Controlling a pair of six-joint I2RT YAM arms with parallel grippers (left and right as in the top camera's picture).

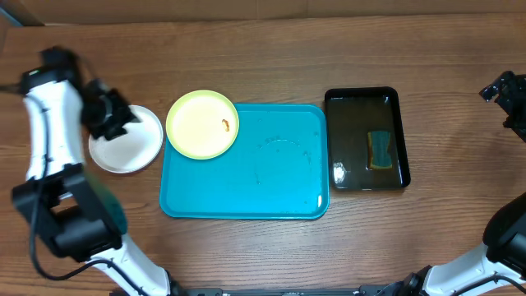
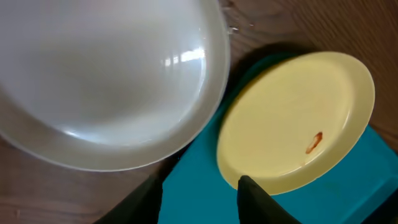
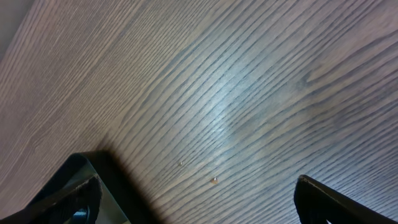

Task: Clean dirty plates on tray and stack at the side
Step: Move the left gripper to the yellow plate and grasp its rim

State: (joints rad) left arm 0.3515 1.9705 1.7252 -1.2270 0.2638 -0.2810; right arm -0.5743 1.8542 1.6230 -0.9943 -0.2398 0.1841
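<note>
**Overhead view.** The tray (image 1: pixel 246 185) lies at the centre of the desk (image 1: pixel 263 49). The green-rimmed plate (image 1: pixel 202 123) sits on the tray's far left corner, and its rim overhangs the tray's far and left edges. A small brown-orange smear (image 1: pixel 224 125) marks the right half of this plate. The white plate (image 1: pixel 131 148) rests on the desk left of the tray, just beside the green-rimmed plate. Whether it is one plate or a stack cannot be told. The left arm (image 1: pixel 45 123) reaches over the far left rim of the white plate. A black basin (image 1: pixel 366 94) stands just right of the tray, with a sponge (image 1: pixel 380 150) inside it. The right arm (image 1: pixel 505 92) is at the far right edge of the desk, well apart from the basin.

**Left wrist view.** Both fingers (image 2: pixel 255 199) show at the bottom of the frame. The left jaws stand partly apart and hold nothing; bare tray (image 2: pixel 205 186) shows in the gap. The white plate (image 2: pixel 106 81) fills the upper left. The green-rimmed plate (image 2: pixel 292 118) lies to its right on the tray, smear (image 2: pixel 314 142) facing up.

**Right wrist view.** The fingers (image 3: pixel 68 199) sit at the two bottom corners. The right jaws are spread wide and hold nothing. Bare desk (image 3: pixel 217 93) and a corner of the black basin lie beneath them.
</note>
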